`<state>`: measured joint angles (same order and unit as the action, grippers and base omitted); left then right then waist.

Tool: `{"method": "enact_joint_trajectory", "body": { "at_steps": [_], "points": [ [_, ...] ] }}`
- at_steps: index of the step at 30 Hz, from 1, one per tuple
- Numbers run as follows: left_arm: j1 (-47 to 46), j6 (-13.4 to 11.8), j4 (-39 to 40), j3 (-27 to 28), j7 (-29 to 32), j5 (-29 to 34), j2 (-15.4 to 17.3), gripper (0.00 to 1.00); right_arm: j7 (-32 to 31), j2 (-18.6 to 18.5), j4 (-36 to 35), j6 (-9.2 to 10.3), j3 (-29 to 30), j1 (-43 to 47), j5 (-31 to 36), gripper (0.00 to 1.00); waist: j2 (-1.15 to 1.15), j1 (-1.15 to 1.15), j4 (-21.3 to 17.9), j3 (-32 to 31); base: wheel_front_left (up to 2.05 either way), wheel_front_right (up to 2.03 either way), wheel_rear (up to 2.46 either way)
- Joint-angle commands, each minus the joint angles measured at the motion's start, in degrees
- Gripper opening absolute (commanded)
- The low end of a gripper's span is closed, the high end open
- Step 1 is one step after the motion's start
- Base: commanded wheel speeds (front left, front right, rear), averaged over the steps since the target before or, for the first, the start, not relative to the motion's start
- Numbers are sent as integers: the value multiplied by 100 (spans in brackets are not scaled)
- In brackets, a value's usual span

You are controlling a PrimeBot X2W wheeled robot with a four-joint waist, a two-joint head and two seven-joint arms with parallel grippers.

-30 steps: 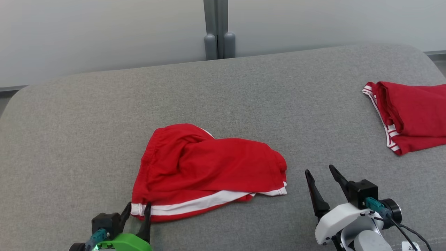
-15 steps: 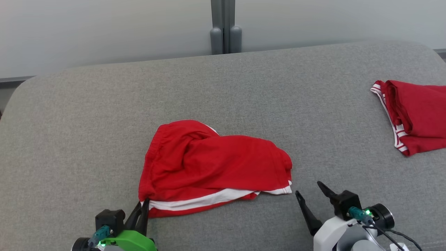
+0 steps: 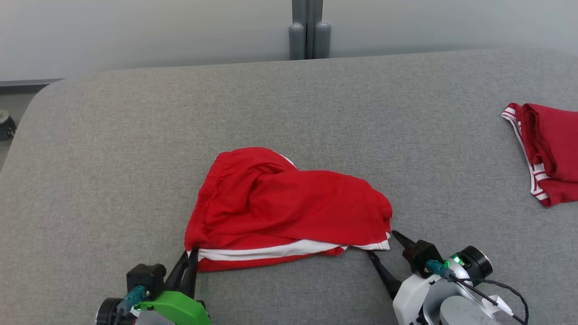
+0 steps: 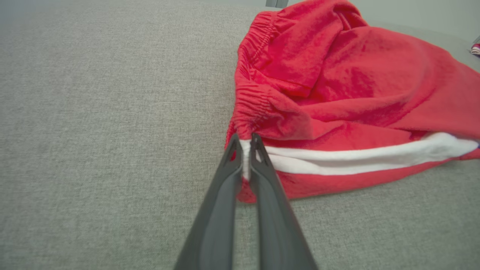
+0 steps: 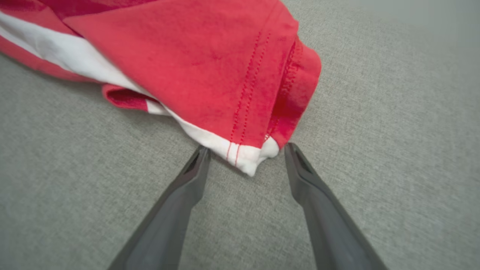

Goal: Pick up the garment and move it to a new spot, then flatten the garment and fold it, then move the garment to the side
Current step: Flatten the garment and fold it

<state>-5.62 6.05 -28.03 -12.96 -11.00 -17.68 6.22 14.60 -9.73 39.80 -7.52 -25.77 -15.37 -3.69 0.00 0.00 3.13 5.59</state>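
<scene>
Lying crumpled mid-way across the grey cushion [image 3: 135,135], the red garment [image 3: 289,207] is running its long side left to right, elastic waistband pointing left and stitched leg hem pointing right. Meanwhile the left gripper [image 4: 245,138] is pinching the near-left corner at the white stripe [image 4: 356,159], fingers squeezed together, and the right gripper [image 5: 246,147] is sitting with fingers spread, straddling the near-right hem corner.

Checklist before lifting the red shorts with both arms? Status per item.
1. Left grasp: left gripper jaws shut on the red shorts at the white stripe's end: ok.
2. Right placement: right gripper jaws straddle the hem corner: ok.
3. Right grasp: jaws open, not yet closed on cloth: not ok.
4. Layers caught in the left pinch: cannot tell.
5. Spacing: other red garment lies apart on the grey cushion: ok.
</scene>
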Motion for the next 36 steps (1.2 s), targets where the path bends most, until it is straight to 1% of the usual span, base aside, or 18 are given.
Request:
{"method": "enact_joint_trajectory", "body": {
  "at_steps": [1,2,3,4,6,7,8,9,12,16,21,24,27,29,33,36],
  "points": [
    [-94,-29,30,4,-18,-34,9,0,39,5,77,7,-52,-128,-46,100,0,0,45,40,0,0,0],
    [-95,-36,41,0,-19,-40,11,0,51,14,122,7,-74,-171,-61,92,0,0,55,49,0,0,0],
    [-97,-42,54,-7,-18,-45,16,0,61,17,160,7,-110,-211,-84,73,0,0,65,60,0,0,0],
    [-98,-50,64,-9,-18,-44,21,0,64,19,184,8,-133,-244,-99,50,0,0,70,70,0,0,0],
    [-95,-60,79,-8,-21,-60,34,0,63,30,175,7,-170,-305,-128,37,0,0,71,88,0,0,0],
    [-94,-67,85,-8,-22,-68,44,0,61,31,155,7,-191,-322,-154,26,0,0,67,96,0,0,0],
    [-92,-63,89,-8,-23,-69,52,0,61,27,148,7,-207,-329,-161,11,0,0,62,98,0,0,0],
    [-85,-71,92,-9,-25,-72,61,0,62,38,128,8,-216,-333,-217,0,0,0,54,98,0,0,0],
    [-75,-88,114,-5,-31,-96,82,0,63,63,-25,7,-185,-324,-400,0,0,0,21,77,0,0,0],
    [-45,-86,249,60,-95,-192,82,0,61,15,-458,7,-27,-201,-633,0,0,0,-59,-24,0,0,0],
    [-28,-51,719,222,-229,-398,68,0,60,-117,-1225,7,243,-82,-727,0,0,0,-212,-284,0,0,0],
    [3,-28,1197,329,-264,-572,54,0,60,-172,-1734,7,402,-8,-656,0,0,0,-320,-494,0,0,0],
    [39,-5,1849,433,-266,-765,36,0,61,-231,-2282,7,533,9,-592,0,0,0,-425,-666,0,0,0],
    [65,-11,2437,496,-182,-904,61,0,61,-293,-2715,7,643,35,-528,0,0,0,-495,-760,0,0,0],
    [130,-103,3650,593,79,-1012,160,0,-68,-357,-3595,7,848,105,-456,0,0,0,-621,-889,0,0,0],
    [113,-184,4649,638,346,-983,290,0,-311,-464,-4404,7,1061,147,-305,0,0,0,-707,-935,0,0,0]
  ]
}}
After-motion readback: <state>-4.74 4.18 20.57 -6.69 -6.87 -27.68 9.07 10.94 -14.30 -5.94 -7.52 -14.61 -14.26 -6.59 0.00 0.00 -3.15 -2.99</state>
